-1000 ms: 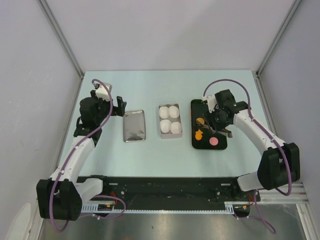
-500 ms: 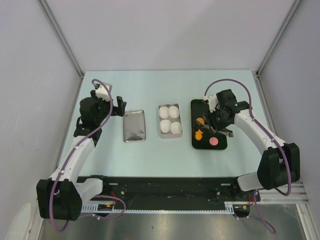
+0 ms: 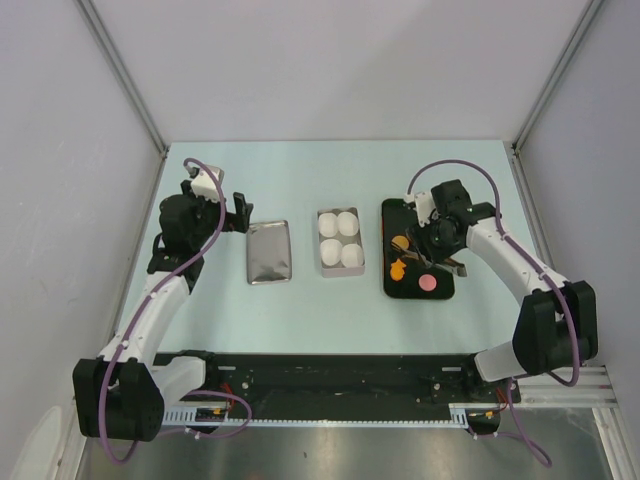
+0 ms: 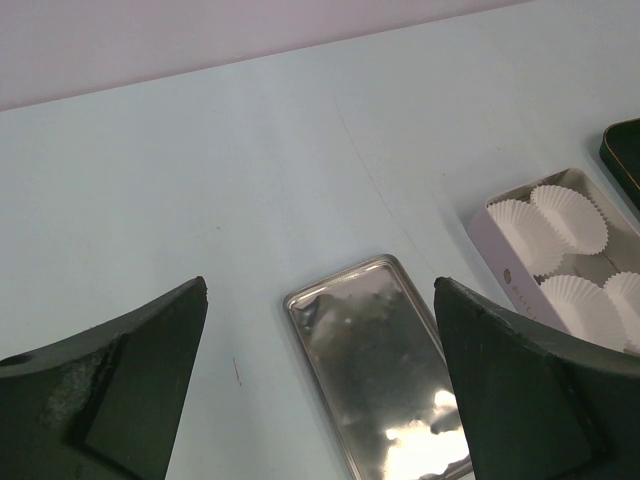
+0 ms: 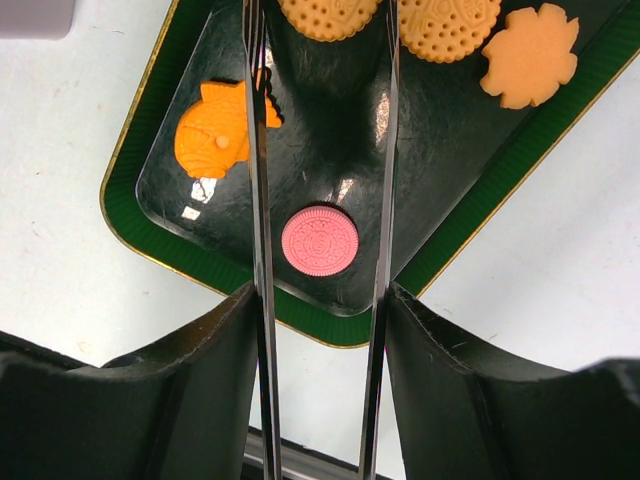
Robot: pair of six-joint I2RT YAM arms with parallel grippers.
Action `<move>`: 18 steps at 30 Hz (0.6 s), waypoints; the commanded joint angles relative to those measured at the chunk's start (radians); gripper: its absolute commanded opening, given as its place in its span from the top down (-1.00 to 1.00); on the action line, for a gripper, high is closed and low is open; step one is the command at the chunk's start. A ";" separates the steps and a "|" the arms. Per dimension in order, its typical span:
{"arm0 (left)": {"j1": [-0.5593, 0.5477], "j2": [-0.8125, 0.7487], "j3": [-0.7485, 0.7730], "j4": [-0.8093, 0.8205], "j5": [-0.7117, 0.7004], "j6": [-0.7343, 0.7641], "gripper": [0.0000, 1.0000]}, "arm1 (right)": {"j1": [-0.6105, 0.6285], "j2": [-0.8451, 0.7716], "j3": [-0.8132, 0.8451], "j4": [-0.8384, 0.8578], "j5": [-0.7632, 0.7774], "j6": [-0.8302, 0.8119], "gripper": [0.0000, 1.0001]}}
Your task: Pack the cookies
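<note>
The cookies lie on a dark green tray (image 5: 160, 245): a pink round one (image 5: 320, 241), an orange fish-shaped one (image 5: 215, 135), two pale round ones (image 5: 450, 25) and a flower-shaped one (image 5: 530, 55). My right gripper (image 5: 320, 300) hangs over the tray's near end, holding metal tongs (image 5: 258, 200). The tongs' two blades stand apart, their tips by one of the pale round cookies, and I cannot tell whether they touch it. From above, the pink cookie (image 3: 427, 283) sits at the tray's near end. My left gripper (image 4: 320, 285) is open and empty above the table by the silver lid (image 4: 375, 370).
A white box (image 3: 322, 262) holding several white paper cups (image 3: 340, 240) stands between the silver lid (image 3: 269, 251) and the tray (image 3: 445, 290). Grey walls close in the table on three sides. The arms' black base rail runs along the near edge.
</note>
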 commanded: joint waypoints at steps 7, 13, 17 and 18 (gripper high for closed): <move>-0.003 0.001 -0.003 0.028 -0.007 0.014 -0.99 | -0.003 0.050 0.004 0.055 -0.011 -0.013 -0.08; -0.003 0.001 -0.004 0.031 -0.009 0.014 -1.00 | -0.004 0.040 0.003 0.047 -0.009 -0.016 -0.05; -0.003 0.007 -0.006 0.034 -0.007 0.011 -0.99 | -0.007 0.038 0.003 0.041 -0.005 -0.019 0.00; -0.003 0.005 -0.006 0.033 -0.009 0.011 -0.99 | -0.007 0.040 0.004 0.040 -0.005 -0.021 0.03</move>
